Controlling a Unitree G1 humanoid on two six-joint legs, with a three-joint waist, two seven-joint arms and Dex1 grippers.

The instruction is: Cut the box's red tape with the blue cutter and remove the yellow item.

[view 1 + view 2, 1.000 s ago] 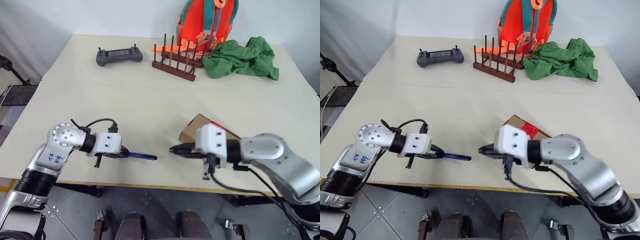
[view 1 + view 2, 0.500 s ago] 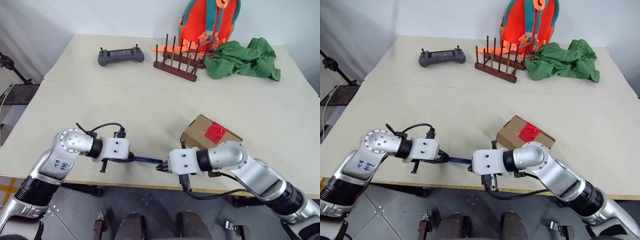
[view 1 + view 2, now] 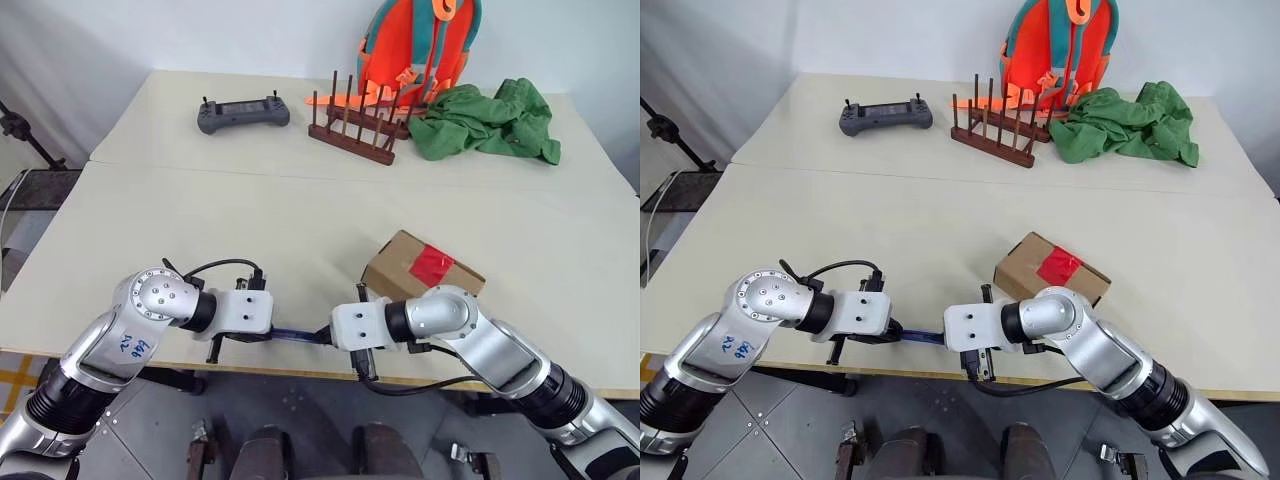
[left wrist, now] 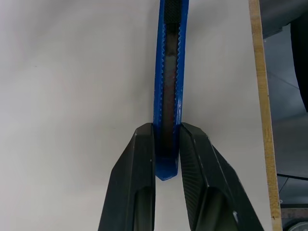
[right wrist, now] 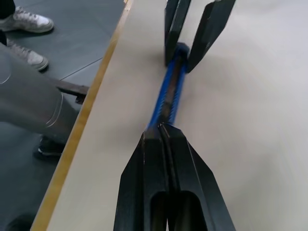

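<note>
Cutter (image 4: 168, 86): the blue cutter lies along the counter's (image 3: 250, 220) near edge, between the two arms. The left claw (image 4: 166, 159) is clamped on its butt end, holding it flat and steady. The right claw (image 5: 161, 132) has its fingers pressed together at the opposite end, probably to work the slider or blade; contact cannot be confirmed.

The box (image 3: 420, 268) sits just behind the right arm, flaps closed, red tape (image 3: 432, 265) uncut, so the yellow item is presumably inside.

Head views show the overall layout, with box and tape. The left wrist view shows the grip on the butt and the toothed slider track. The right wrist view shows both claws in line along the cutter.
</note>
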